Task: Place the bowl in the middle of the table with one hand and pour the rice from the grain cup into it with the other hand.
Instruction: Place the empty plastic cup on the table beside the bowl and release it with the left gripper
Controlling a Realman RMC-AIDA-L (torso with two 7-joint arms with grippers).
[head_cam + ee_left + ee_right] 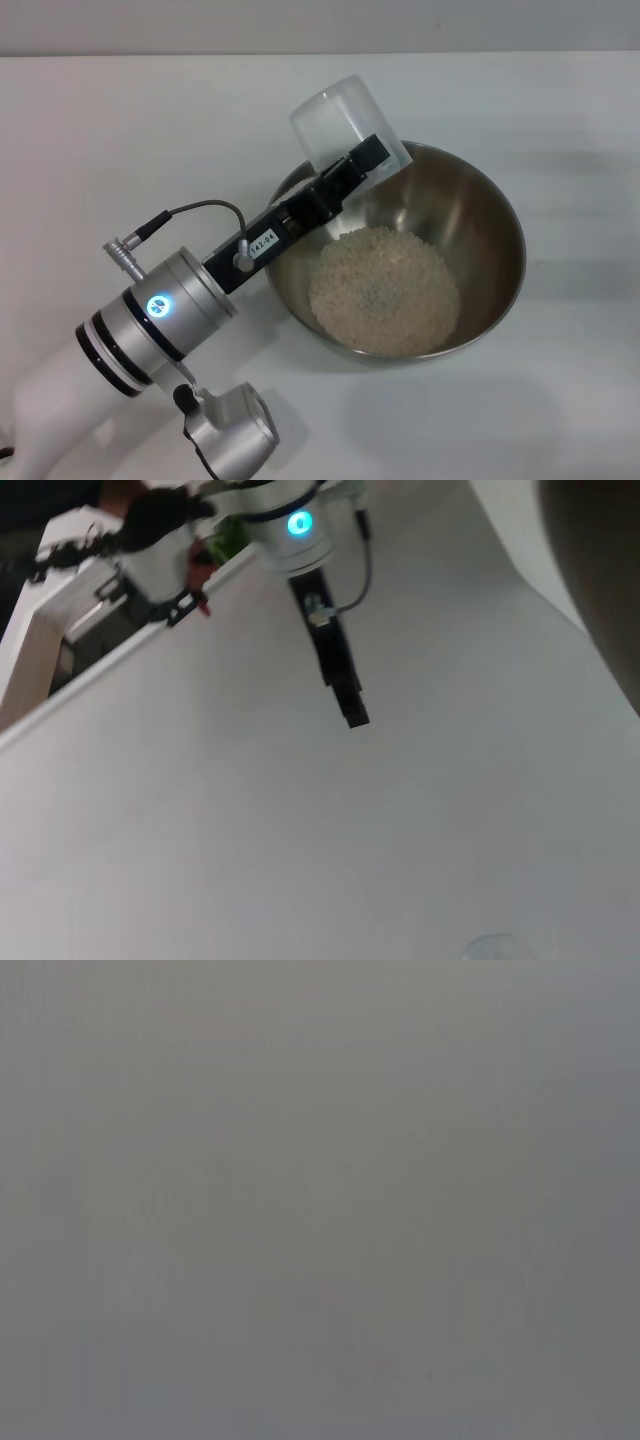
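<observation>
The steel bowl [497, 222] stands on the white table [120, 130] near the middle, with a pile of rice [385, 290] in its bottom. My left gripper [365, 160] is shut on the translucent grain cup [335, 115]. It holds the cup tipped over above the bowl's far left rim, base up and mouth toward the bowl. No rice shows in the cup. My right gripper [352, 712] shows only in the left wrist view, far off above bare table, away from the bowl.
The table's far edge [320, 54] runs across the top of the head view. A dark curved shape [600, 560] fills one corner of the left wrist view. The right wrist view is plain grey.
</observation>
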